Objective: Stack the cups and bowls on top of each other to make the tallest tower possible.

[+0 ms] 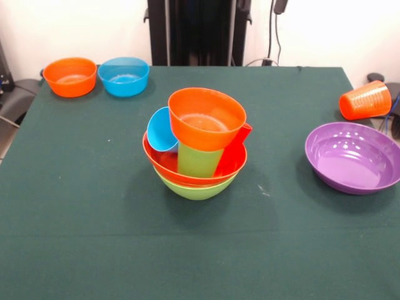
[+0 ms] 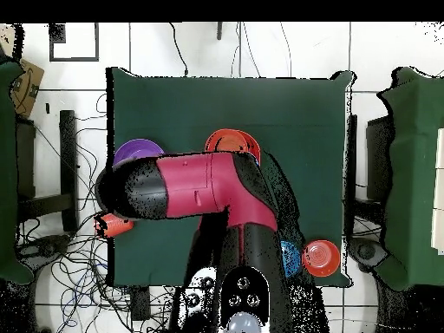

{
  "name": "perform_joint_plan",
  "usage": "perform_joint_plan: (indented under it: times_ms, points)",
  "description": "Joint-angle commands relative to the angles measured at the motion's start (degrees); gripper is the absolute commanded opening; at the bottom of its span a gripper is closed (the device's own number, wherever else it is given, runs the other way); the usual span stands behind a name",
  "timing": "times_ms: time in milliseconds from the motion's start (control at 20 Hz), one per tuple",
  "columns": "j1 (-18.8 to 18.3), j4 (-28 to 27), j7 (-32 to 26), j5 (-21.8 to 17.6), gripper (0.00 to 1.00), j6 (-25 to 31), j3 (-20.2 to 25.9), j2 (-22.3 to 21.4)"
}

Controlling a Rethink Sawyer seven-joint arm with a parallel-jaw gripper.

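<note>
We see the tower [image 1: 199, 147] mid-table [image 1: 75, 187]: a lime green bowl [image 1: 197, 188] under an orange-red bowl [image 1: 167, 164], holding the blue, green and red cups, with a small orange bowl [image 1: 207, 117] tilted on top. The purple bowl [image 1: 354, 157] and orange cup [image 1: 365, 100] lie apart. Overhead, the arm [image 2: 195, 185] seemingly hides its claw; we cannot tell its state.

Tower [image 1: 199, 147] mid-table, two bowls [image 1: 70, 77] far left, one right.
</note>
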Motion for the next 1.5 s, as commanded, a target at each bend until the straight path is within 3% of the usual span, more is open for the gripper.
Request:
perform_joint_plan:
  times_ms: [50, 900, 1500]
  points:
    - [0.57, 6.67, 1.79, 0.96, 1.0, -4.95, 5.61, 0.21]
    - [0.95, 0.33, 5.25, -1.25, 1.0, -12.17, 5.09, 9.75]
    - [2.71, 0.37, 6.98, -1.71, 1.0, -17.43, 3.01, 12.39]
